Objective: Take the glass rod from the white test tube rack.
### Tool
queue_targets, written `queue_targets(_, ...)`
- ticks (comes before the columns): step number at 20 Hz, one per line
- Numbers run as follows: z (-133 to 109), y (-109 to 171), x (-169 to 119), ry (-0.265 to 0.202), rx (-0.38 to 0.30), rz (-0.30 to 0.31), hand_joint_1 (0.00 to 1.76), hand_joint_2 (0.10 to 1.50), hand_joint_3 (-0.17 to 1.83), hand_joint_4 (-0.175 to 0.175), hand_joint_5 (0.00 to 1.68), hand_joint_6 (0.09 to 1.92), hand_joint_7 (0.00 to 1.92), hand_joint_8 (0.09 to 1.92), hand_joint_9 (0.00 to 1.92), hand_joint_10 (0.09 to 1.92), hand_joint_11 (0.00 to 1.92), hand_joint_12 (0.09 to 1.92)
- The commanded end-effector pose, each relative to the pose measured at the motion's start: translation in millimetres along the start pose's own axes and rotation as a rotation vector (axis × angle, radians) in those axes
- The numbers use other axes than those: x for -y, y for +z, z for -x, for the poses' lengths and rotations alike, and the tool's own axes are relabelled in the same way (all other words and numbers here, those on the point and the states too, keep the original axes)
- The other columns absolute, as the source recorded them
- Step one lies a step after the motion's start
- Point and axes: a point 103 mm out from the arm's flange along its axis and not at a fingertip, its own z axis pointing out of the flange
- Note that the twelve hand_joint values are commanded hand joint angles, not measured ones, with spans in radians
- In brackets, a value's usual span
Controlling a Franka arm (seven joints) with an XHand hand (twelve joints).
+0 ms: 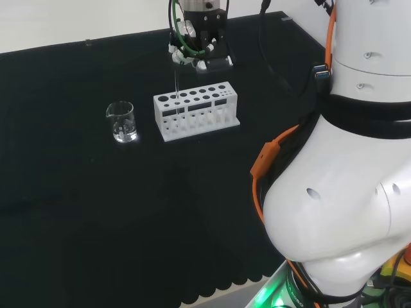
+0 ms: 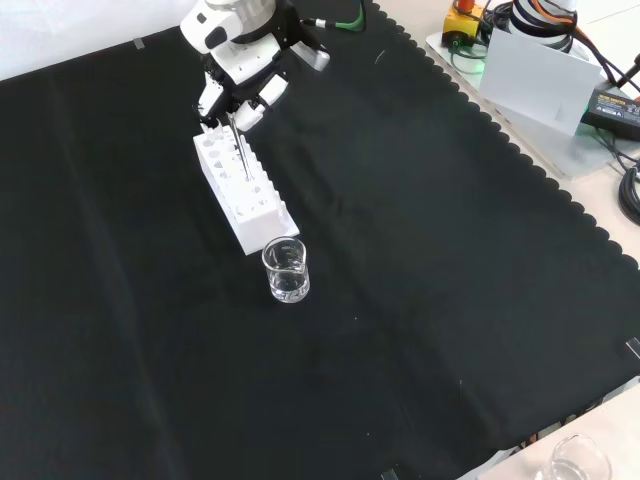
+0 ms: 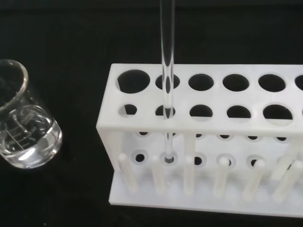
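Observation:
The white test tube rack (image 1: 226, 101) (image 2: 262, 222) (image 3: 108, 118) stands on the black cloth. A thin clear glass rod (image 1: 175, 96) (image 2: 241, 155) (image 3: 166, 71) stands upright in it, in the second hole from the beaker end of the near row, as the wrist view shows. Its lower end reaches the rack's bottom plate. The hand (image 1: 200, 54) (image 2: 240, 80) hangs just above the rack, fingers curled down and pinching the rod's top end.
A small clear beaker (image 1: 121, 122) (image 2: 286, 270) (image 3: 23, 130) with a little liquid stands close to the rack's end. Another glass (image 2: 575, 462) sits at the front view's bottom right. A white box (image 2: 540, 75) and cables lie beyond the cloth's edge.

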Motion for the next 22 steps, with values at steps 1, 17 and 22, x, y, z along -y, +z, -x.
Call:
queue_targets(1,-2.3,-1.0,-2.1,-0.005,-0.038,0.023,1.05,1.31,-0.04,-0.174,0.66,1.42,0.64,0.86,1.25,0.74,1.26,0.96)
queue_targets(17,-11.7,4.4,-0.2,0.001,-0.015,-0.008,1.06,1.27,-0.01,-0.162,0.70,1.42,0.77,0.88,1.30,0.72,1.27,1.01)
queue_targets(22,-14.9,-0.9,3.4,0.011,-0.102,0.133,1.16,1.24,-0.08,-0.067,0.79,1.30,0.94,1.04,1.45,0.65,1.52,0.78)
